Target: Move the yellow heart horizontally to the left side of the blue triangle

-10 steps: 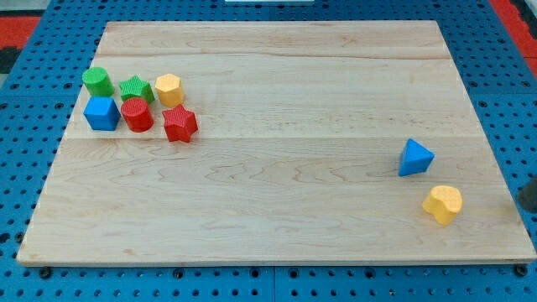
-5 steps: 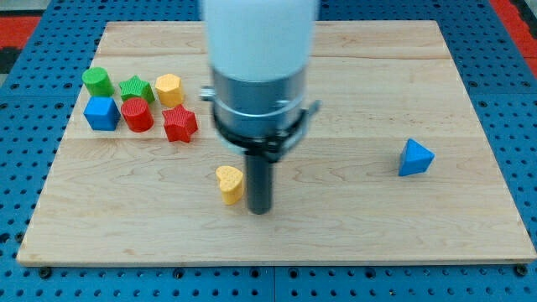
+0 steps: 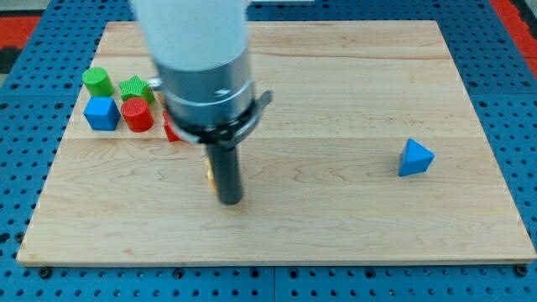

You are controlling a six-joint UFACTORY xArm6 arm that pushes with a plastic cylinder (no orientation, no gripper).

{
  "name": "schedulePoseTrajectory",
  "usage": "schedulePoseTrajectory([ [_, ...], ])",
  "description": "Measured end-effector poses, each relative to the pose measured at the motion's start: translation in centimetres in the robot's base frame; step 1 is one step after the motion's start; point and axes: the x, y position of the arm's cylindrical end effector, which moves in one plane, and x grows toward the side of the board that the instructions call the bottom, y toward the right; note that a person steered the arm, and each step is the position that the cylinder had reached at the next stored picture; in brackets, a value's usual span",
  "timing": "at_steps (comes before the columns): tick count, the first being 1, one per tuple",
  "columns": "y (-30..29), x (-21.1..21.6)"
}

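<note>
Pushing: my tip (image 3: 230,201) has been carried further toward the board's left edge.
Jaws: none fitted; only a bare rod.
Yellow heart (image 3: 210,172): almost hidden behind the rod, touching it.
Blue triangle (image 3: 415,158): unmoved near the right edge; heart judged well left, level.

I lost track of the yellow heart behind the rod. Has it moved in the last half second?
Yes. The yellow heart has slid toward the view's left, further from the blue triangle, which stayed put. Only a sliver shows beside my tip.
</note>
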Motion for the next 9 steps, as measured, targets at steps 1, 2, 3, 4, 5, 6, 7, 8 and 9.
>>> schedulePoseTrajectory([
  [1, 2.2, -3.1],
  [2, 1.5, -1.2],
  [3, -4.7, 1.2],
  [4, -10.0, -0.5],
  [5, -3.2, -1.6],
  [6, 2.0, -1.8],
  [7, 7.1, -0.9],
  [8, 5.4, -7.6],
  [9, 7.2, -7.0],
])
